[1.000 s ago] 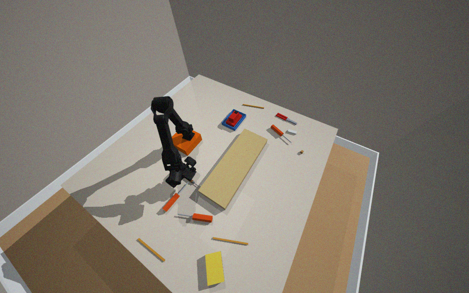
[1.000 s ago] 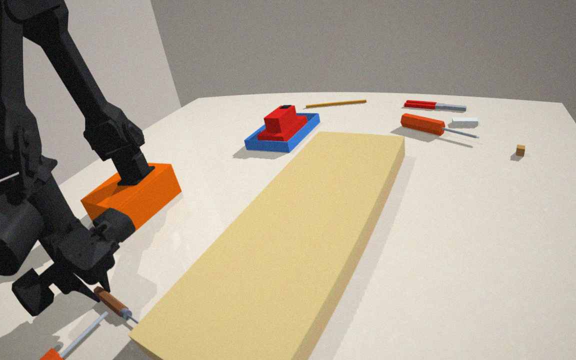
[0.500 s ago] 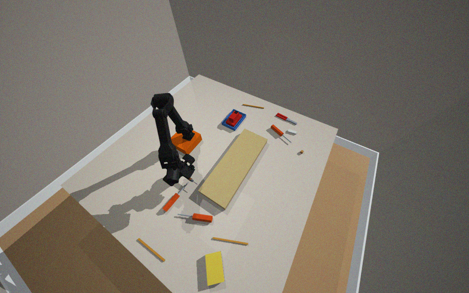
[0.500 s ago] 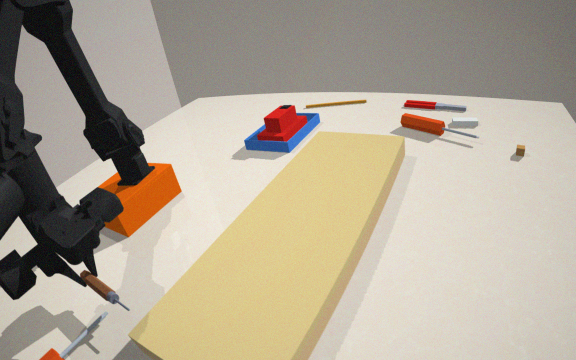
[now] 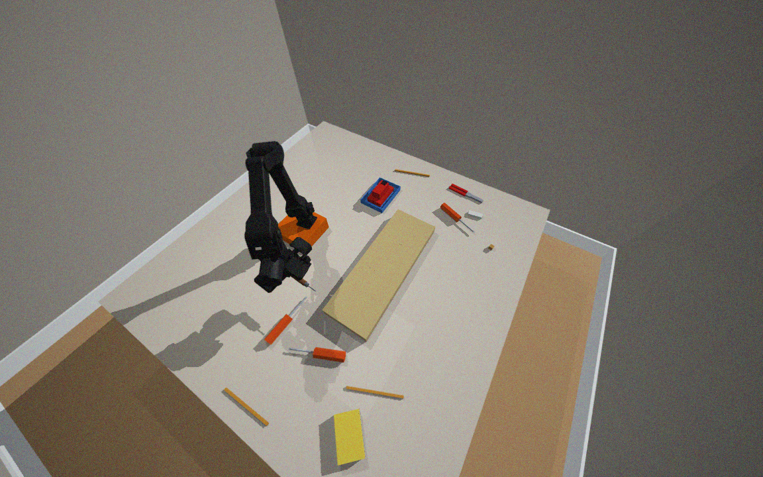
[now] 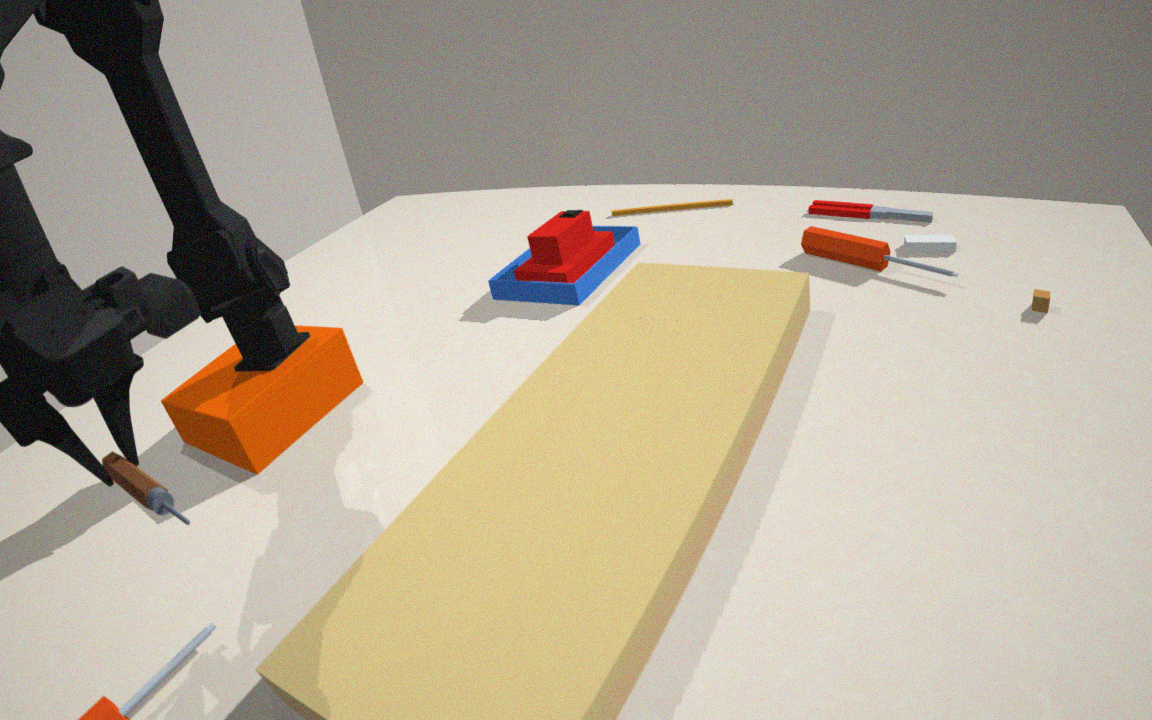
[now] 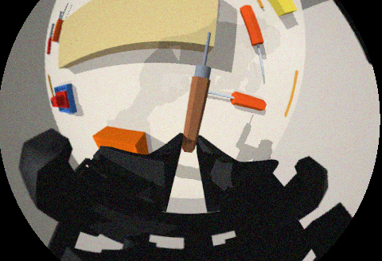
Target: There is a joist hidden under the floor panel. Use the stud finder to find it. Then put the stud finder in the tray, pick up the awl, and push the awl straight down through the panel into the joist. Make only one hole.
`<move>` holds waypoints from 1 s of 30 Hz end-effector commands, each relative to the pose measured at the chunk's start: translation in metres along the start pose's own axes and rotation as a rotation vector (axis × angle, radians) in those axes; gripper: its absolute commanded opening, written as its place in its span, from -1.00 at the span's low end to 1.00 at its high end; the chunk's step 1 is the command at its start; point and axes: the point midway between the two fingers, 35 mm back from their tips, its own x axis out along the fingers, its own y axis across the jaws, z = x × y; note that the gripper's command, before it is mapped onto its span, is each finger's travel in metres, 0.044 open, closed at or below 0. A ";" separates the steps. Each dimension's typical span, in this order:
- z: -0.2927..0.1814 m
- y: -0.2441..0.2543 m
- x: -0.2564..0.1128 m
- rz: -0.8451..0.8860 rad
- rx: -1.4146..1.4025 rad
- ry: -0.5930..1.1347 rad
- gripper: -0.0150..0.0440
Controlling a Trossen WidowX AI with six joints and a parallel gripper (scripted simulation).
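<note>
My gripper (image 6: pixel 121 471) (image 7: pixel 189 137) is shut on the awl's brown wooden handle near its butt end. The awl (image 6: pixel 134 480) (image 7: pixel 196 102) is held above the table, its metal tip slanting away from the fingers toward the panel's near end. In the top view the awl (image 5: pixel 302 282) shows just beyond the gripper. The pale yellow floor panel (image 5: pixel 381 273) (image 6: pixel 562 447) (image 7: pixel 147 18) lies on the table; no hole shows in it, and the joist is hidden. The red stud finder (image 5: pixel 381 192) (image 6: pixel 559 241) (image 7: pixel 60 99) sits in the blue tray (image 5: pixel 381 210) (image 6: pixel 533 291) (image 7: pixel 72 101).
Orange-handled screwdrivers (image 5: pixel 278 329) (image 5: pixel 329 354) (image 7: pixel 248 101) (image 7: pixel 251 25) lie near the panel's near end. Another screwdriver (image 5: pixel 450 212) (image 6: pixel 845 248), red-handled pliers (image 5: pixel 459 189) (image 6: pixel 840 210) and a white block (image 5: pixel 474 214) (image 6: pixel 929 243) are at the far side. A yellow block (image 5: pixel 349 437) (image 7: pixel 282 3) and an orange block (image 5: pixel 316 230) (image 6: pixel 294 411) (image 7: pixel 121 138) stand elsewhere on the table.
</note>
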 end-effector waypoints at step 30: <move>0.056 -0.015 -0.012 0.198 1.058 -0.457 -0.49</move>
